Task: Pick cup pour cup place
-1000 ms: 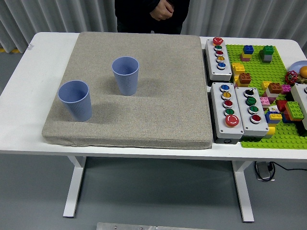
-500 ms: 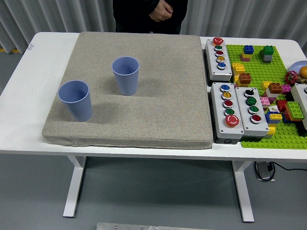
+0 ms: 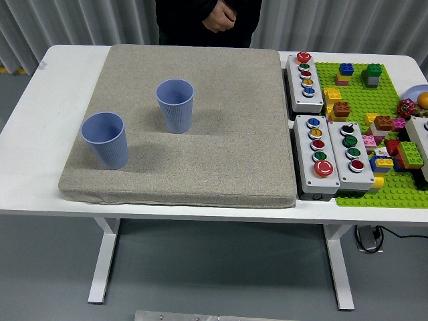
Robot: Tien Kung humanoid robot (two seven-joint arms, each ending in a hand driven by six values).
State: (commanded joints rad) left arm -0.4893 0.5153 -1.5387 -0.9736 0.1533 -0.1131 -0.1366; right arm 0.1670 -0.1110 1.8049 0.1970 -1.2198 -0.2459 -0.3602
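Covering the white table (image 3: 27,134), a beige mat (image 3: 221,134) bears two cups; no robot hand shows.

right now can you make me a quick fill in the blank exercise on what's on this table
1. Both blue cups stand upright on the ____ mat.
2. The near cup stands to the ____ of the far cup.
3. The green brick baseplate holds loose bricks at the table's ____ end.
4. The number of button boxes beside the mat is ____.

Missing words: grey; left; right; three
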